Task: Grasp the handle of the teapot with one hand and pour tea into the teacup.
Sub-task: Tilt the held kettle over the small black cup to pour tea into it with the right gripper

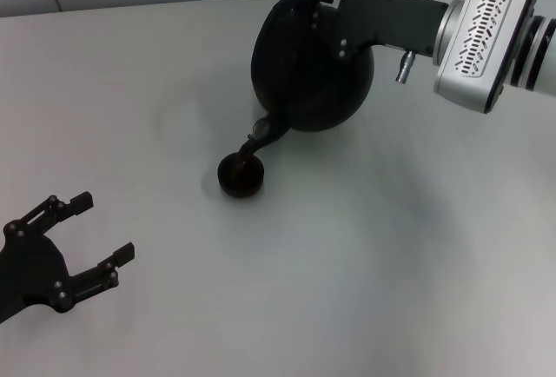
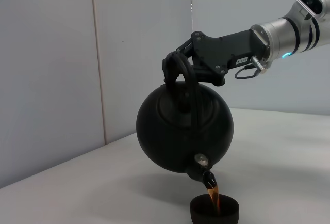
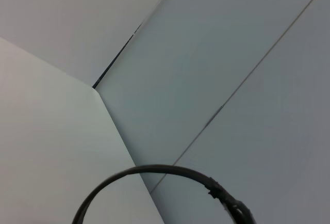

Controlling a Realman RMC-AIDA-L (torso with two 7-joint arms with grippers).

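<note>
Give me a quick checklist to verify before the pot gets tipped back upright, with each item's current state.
1. Right end effector shut on the handle: ok.
2. Teapot held off the table, spout tilted down: ok.
3. Tea stream landing inside the teacup: ok, no spill visible.
4. Fill level in the teacup: cannot tell; the rim hides it.
5. Teacup standing upright on the table: ok.
6. Left end effector open, low over the table and well away from the teacup: ok.
</note>
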